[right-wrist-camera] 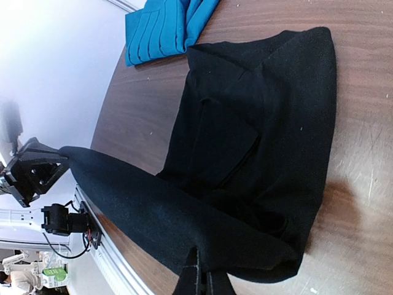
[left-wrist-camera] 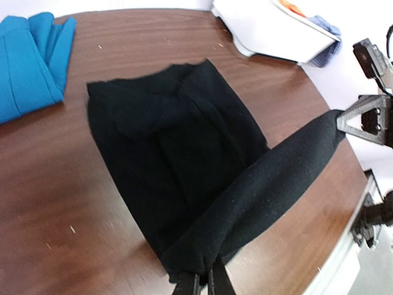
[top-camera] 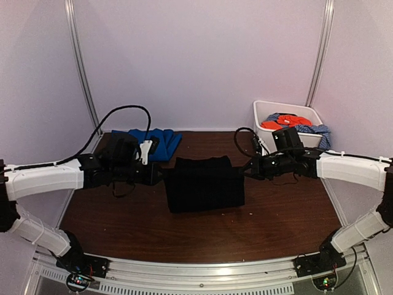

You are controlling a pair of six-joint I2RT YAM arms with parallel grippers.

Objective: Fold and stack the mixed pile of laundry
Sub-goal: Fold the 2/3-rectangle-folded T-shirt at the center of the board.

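A large black garment (top-camera: 202, 184) lies mid-table, one edge lifted and stretched as a taut band between both grippers. My left gripper (top-camera: 161, 174) is shut on the band's left end (left-wrist-camera: 204, 279). My right gripper (top-camera: 245, 171) is shut on its right end (right-wrist-camera: 202, 279). The rest of the black garment (left-wrist-camera: 172, 147) (right-wrist-camera: 264, 123) lies on the wood beneath the band. A folded royal-blue garment (top-camera: 153, 142) (left-wrist-camera: 27, 61) (right-wrist-camera: 163, 27) rests at the back left. An orange-red garment (top-camera: 285, 121) and a blue-white speckled one (top-camera: 319, 130) sit in the tub.
The white plastic tub (top-camera: 284, 104) (left-wrist-camera: 264, 31) stands at the back right corner of the brown wooden table (top-camera: 276, 227). A black cable (top-camera: 116, 114) loops behind the left arm. White walls with metal posts enclose the back and sides.
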